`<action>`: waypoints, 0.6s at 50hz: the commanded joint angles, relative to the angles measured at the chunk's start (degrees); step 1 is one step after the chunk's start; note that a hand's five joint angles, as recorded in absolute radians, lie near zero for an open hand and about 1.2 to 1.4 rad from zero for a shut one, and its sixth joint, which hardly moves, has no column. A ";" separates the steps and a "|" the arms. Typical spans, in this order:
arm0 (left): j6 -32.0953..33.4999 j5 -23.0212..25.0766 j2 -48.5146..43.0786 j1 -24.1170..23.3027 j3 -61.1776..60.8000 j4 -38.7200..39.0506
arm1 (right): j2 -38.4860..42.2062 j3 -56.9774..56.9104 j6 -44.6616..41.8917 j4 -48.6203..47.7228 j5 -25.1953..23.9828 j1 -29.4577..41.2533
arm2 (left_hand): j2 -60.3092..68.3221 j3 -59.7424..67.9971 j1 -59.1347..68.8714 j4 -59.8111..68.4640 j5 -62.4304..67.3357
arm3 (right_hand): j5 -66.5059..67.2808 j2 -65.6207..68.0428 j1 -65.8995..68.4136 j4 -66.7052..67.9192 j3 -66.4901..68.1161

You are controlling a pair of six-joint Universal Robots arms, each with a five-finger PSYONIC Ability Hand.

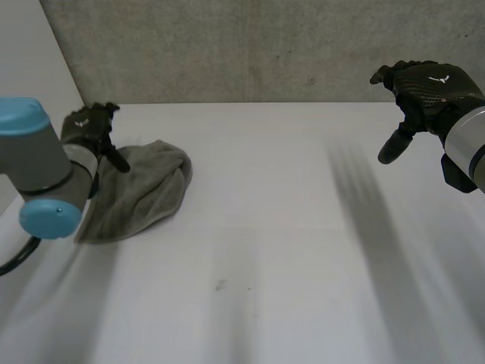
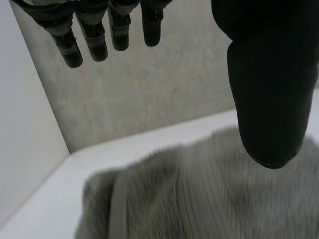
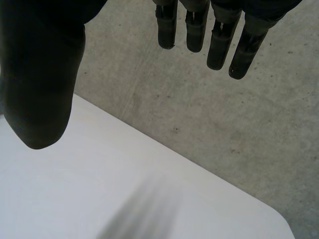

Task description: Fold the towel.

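The grey towel [image 1: 144, 189] lies bunched at the left of the white surface [image 1: 288, 227], the left hand [image 1: 89, 125] over its far edge with fingers straight, thumb apart — the right hand [image 1: 428, 87], likewise spread and empty, hangs well apart at the right.

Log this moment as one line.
towel: grey, bunched, left side of table | left hand: open, over towel | right hand: open, raised, holding nothing | fold: not started
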 commanded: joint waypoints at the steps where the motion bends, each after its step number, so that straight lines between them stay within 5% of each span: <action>1: -0.02 0.87 -7.15 -0.01 2.08 0.06 | -0.02 0.08 0.00 -0.19 -0.01 0.00 | 2.48 2.49 2.73 2.58 1.26 | -3.34 -4.41 -1.89 -4.81 -4.03; 7: 0.07 3.34 -9.53 -0.01 2.17 -0.38 | 0.33 0.08 0.00 -0.27 -0.01 0.00 | 9.38 9.39 9.63 9.48 8.16 | -3.34 -4.41 -1.89 -4.81 -4.03; 9: 0.33 4.39 -9.70 -0.18 2.00 -0.82 | 0.59 0.08 -0.09 -0.27 -0.01 0.00 | 34.28 34.29 34.53 34.38 33.06 | -3.34 -4.41 -1.89 -4.81 -4.03; 10: 0.34 4.39 -9.70 -0.19 1.99 -0.82 | 0.59 0.08 -0.09 -0.27 -0.01 0.00 | 34.44 34.46 34.69 34.54 33.23 | -3.34 -4.41 -1.89 -4.81 -4.03; 12: 0.42 4.57 -9.01 -0.45 1.47 -1.43 | 0.59 0.08 -0.09 -0.27 -0.01 0.00 | 65.11 65.12 65.36 65.21 63.89 | -3.34 -4.41 -1.89 -4.81 -4.03; 18: 0.42 4.57 -7.16 -1.94 0.85 -6.00 | 0.68 -0.01 -1.32 -0.27 -0.01 -0.09 | 69.75 69.76 70.00 69.84 68.53 | -3.34 -4.41 -1.89 -4.81 -4.03; 30: -0.19 4.74 5.74 -14.93 -4.50 -19.36 | 6.38 -0.45 -3.34 0.96 -5.97 -0.26 | 69.75 69.76 70.00 69.84 68.53 | -3.34 -4.41 -1.89 -4.81 -4.03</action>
